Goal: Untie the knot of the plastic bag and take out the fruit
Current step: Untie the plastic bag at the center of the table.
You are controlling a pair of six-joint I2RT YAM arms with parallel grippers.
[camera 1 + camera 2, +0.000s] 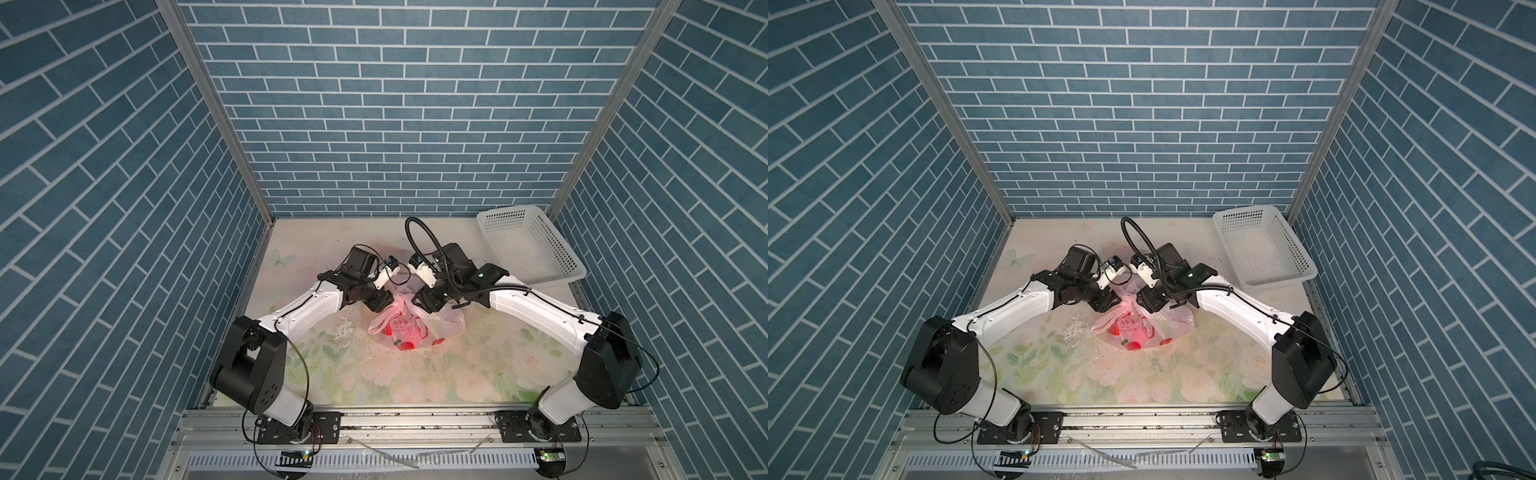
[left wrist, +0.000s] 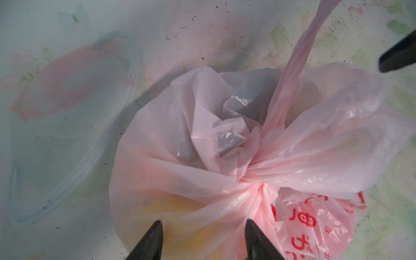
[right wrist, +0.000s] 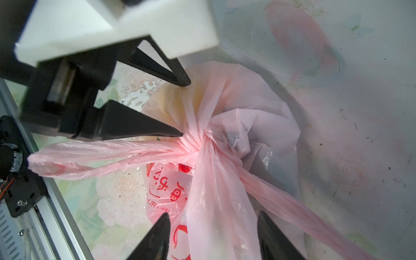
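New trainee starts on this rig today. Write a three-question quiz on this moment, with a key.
1. True or false: the knot of the plastic bag is already undone.
2. Where does the white basket stand? A: between the two arms. B: at the far right corner of the table. C: on top of the bag.
3. Fill in: in the right wrist view, a fingertip of the ___ pincer sits right at the knot.
Key: 1 false. 2 B. 3 left; the left pincer stands open against the bag.
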